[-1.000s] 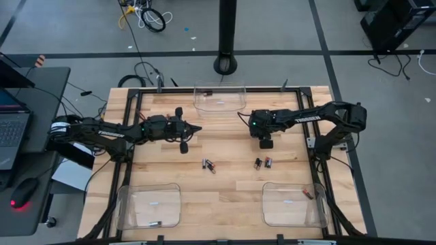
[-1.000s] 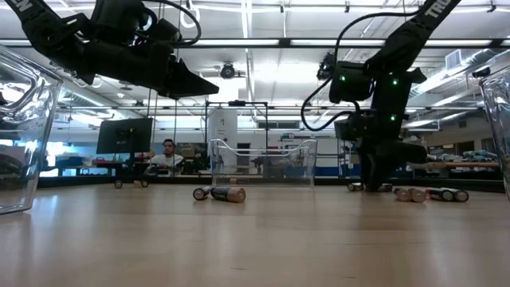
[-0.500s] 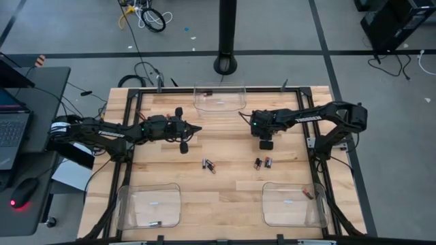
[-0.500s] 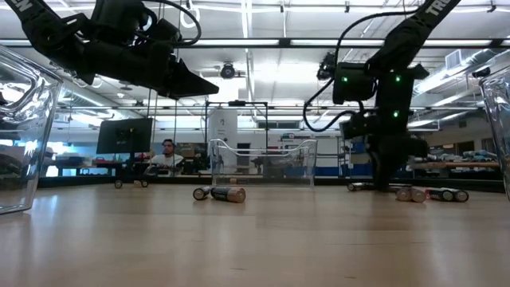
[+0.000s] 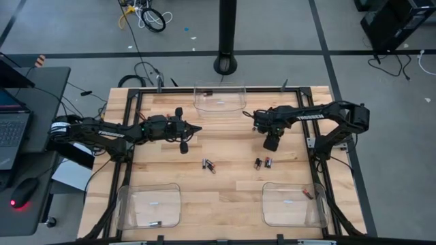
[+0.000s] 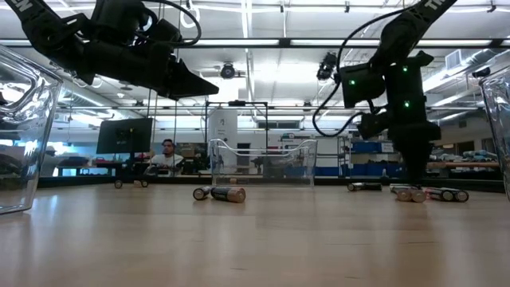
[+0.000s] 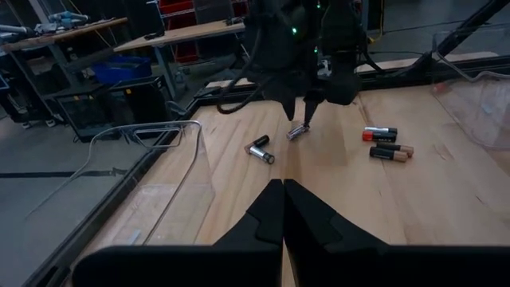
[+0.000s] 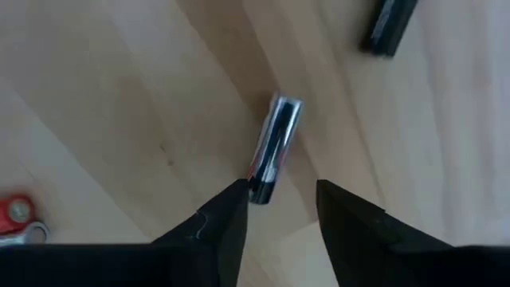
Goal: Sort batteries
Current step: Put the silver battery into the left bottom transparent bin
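My right gripper (image 8: 279, 199) is open, pointing down over a silvery battery (image 8: 275, 147) that lies flat on the wood right of the table's middle. One fingertip (image 8: 235, 195) stands at the battery's near end. This gripper also shows in the high view (image 5: 272, 144) and in the low view (image 6: 414, 182). A pair of black batteries (image 5: 263, 163) lies just nearer, and three more lie at mid table. My left gripper (image 5: 195, 128) is shut and empty, raised over the table's left half; its closed fingers show in the left wrist view (image 7: 283, 191). My right gripper: one fingertip (image 8: 237, 191) stands right beside the silvery battery's end (image 8: 260, 188), and I cannot tell whether it touches. The other finger is clear of it. The battery lies flat on the table.
Three clear bins stand on the table: far middle (image 5: 219, 97), near left (image 5: 148, 205) and near right (image 5: 293, 204), each holding a battery. A dark battery (image 8: 390, 24) lies beyond the silvery one. A person sits in the room behind the table (image 6: 167, 155).
My right gripper has gone a little toward the table's right edge, staying low over the table, and its wrist has turned somewhat. A battery that it hid in the low view shows now.
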### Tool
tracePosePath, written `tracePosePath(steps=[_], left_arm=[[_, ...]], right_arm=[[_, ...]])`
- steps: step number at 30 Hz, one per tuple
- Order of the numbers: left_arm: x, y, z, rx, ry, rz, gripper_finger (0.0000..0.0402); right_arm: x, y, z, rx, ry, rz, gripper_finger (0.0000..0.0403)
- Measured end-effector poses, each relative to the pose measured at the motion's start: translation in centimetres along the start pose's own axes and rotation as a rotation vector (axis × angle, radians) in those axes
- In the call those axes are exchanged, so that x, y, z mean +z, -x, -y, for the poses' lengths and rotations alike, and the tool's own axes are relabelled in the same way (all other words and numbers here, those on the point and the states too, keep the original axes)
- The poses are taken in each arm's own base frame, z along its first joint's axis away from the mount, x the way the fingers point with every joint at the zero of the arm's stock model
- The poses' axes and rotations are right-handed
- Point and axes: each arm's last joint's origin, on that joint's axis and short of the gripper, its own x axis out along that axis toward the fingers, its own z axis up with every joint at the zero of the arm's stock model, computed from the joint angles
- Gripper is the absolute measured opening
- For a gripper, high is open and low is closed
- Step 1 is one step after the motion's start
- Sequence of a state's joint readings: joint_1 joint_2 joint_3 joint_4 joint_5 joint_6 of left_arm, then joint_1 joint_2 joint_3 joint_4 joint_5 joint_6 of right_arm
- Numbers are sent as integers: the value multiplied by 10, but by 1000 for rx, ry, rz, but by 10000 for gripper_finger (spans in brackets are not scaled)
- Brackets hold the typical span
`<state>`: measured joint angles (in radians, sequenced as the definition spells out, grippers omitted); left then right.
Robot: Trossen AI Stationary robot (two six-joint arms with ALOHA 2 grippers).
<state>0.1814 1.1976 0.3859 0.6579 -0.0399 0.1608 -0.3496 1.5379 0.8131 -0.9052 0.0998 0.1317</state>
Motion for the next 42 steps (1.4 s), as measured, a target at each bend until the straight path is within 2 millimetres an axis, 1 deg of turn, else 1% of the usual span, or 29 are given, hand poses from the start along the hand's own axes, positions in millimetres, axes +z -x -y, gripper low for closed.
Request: tracePosePath(steps=[5,10,13,18,21,23,28,30,32,34,37,42], left_arm=[[-1,0,0,-1,0,-7,12],[-1,0,0,-1,0,-9,12],[-1,0,0,-1,6,-7,12],[-1,0,0,-1,11,-6,12],[-1,0,0,-1,12,-6,12],[0,0,0,-1,12,-5,12],[0,0,0,0,15,-5,12],[-1,0,0,0,15,-5,12],[-1,0,0,-1,15,-5,12],[0,0,0,-1,15,-5,12],[-1,0,0,-1,16,-5,12],[-1,0,0,-1,16,-6,12]], right_arm=[[-8,-14,0,23,-9,-13,178],[-15,-25,1,45,-46,-1,167],[-16,-25,1,34,-62,13,148],[-18,-17,0,42,-59,81,101],[-11,-10,1,36,-75,180,74],[-14,-8,2,35,-74,182,56],[-12,-6,2,41,-76,212,17],[-12,-7,1,41,-74,204,9],[-12,-7,1,44,-73,202,11],[-14,-7,2,41,-71,186,23],[-17,-7,2,31,-78,151,52],[-22,-7,5,-38,-124,112,102]])
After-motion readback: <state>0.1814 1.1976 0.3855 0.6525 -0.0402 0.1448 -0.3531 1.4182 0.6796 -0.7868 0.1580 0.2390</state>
